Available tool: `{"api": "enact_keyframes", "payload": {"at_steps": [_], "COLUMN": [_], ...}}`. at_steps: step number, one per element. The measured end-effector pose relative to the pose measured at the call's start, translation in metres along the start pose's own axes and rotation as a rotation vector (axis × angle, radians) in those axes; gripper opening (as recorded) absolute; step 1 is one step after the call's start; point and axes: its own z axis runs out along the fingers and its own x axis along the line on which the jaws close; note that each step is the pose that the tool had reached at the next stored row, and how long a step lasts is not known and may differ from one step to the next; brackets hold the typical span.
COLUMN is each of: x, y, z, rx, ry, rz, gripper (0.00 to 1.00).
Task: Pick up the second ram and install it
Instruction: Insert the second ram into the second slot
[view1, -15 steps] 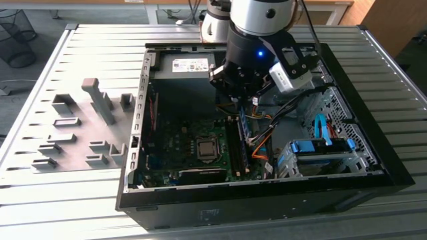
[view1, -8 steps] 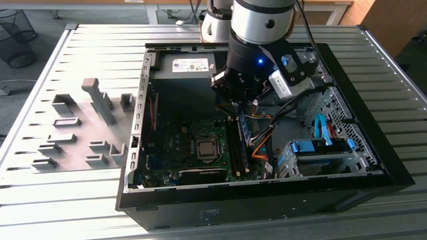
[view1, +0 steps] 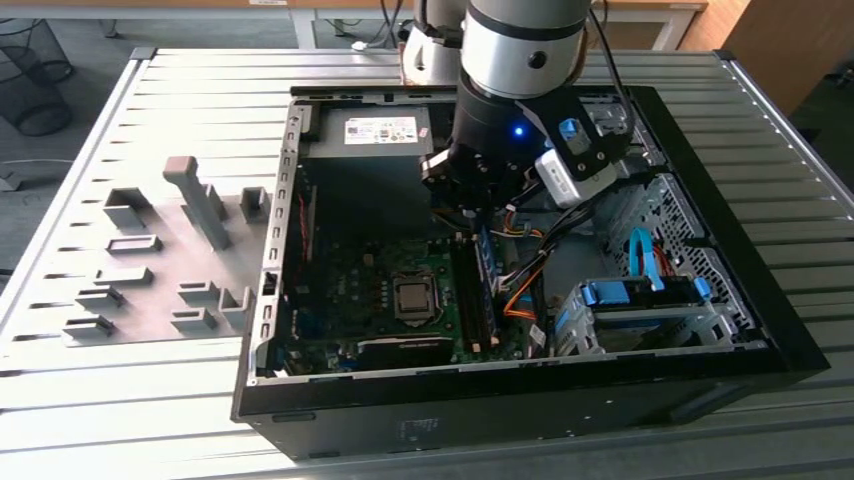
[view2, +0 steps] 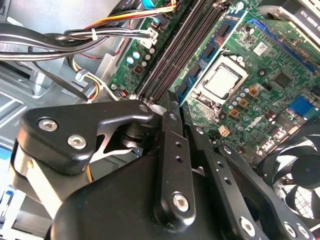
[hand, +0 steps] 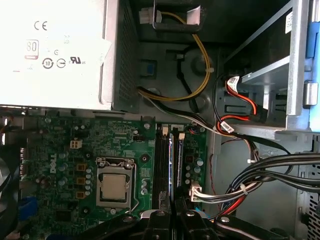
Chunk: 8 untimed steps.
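The gripper (view1: 461, 210) is hanging inside the open computer case (view1: 747, 330), fingers (view2: 172, 125) pinched nearly together. Between them the second ram (hand: 178, 160) is held above the memory slots (hand: 162, 165), beside the processor (hand: 114, 188).

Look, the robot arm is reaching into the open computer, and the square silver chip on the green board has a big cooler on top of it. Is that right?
Not quite. The arm does reach into the open computer case, but the square silver chip on the green board has no cooler on top of it. The first wrist view shows its metal top bare in its socket.
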Motion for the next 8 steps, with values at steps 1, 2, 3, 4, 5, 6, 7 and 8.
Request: {"api": "enact_keyframes", "payload": {"at_steps": [1, 2, 3, 4, 5, 6, 7, 8], "x": [0.0001, 0.0001, 0.0001, 0.0001, 0.0001, 0.0001, 0.0001, 0.0001], "y": [0.0000, 0.0000, -0.0001, -0.0001, -0.0001, -0.0001, -0.0001, -0.0002], "z": [0.0001, 0.0000, 0.0000, 0.0000, 0.0000, 0.0000, 0.0000, 0.0000], "rx": [-0.0001, -0.0001, -0.0001, 0.0000, -0.0001, -0.0001, 0.0000, 0.0000], "ry": [-0.0001, 0.0000, 0.0000, 0.0000, 0.0000, 0.0000, 0.0000, 0.0000], "rz": [0.000, 0.000, 0.000, 0.000, 0.000, 0.000, 0.000, 0.000], "gripper": [0.14, 0.14, 0.14, 0.14, 0.14, 0.14, 0.14, 0.14]}}
